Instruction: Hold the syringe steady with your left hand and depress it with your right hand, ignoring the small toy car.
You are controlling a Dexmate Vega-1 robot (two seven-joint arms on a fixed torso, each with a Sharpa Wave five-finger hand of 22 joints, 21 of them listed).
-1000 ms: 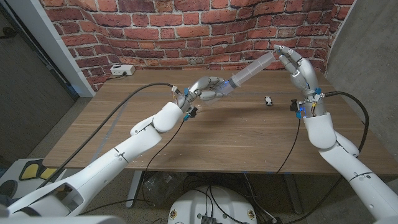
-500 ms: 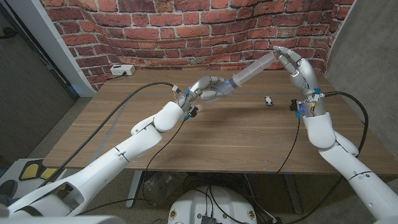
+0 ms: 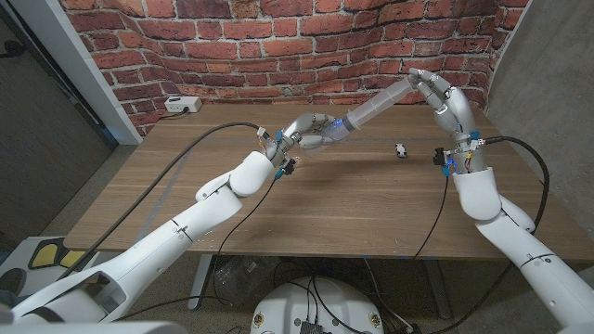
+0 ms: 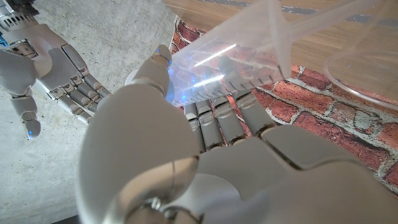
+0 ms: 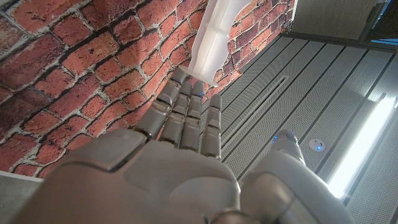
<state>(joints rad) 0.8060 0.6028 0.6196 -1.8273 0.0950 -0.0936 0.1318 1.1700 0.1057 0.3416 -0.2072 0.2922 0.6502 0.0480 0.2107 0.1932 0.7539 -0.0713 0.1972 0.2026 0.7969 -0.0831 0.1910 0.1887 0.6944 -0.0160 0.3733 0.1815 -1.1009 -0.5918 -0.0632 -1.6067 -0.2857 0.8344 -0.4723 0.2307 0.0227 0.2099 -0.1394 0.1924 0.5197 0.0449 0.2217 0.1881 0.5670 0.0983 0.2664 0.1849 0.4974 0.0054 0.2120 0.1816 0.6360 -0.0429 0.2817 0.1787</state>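
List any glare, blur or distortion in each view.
Head view: brick wall bows, lens distortion. Left wrist view: blue-white glare on the clear plastic syringe barrel, near left hand soft. Right wrist view: ceiling strip light blown out.

The syringe is clear, glossy plastic; both hands look smooth silver-grey metal, the table matt wood grain, the wall rough red brick.

Robot test lab, staged: brick-pattern backdrop hung behind wooden table, concrete wall, cables, strip-lit ceiling.
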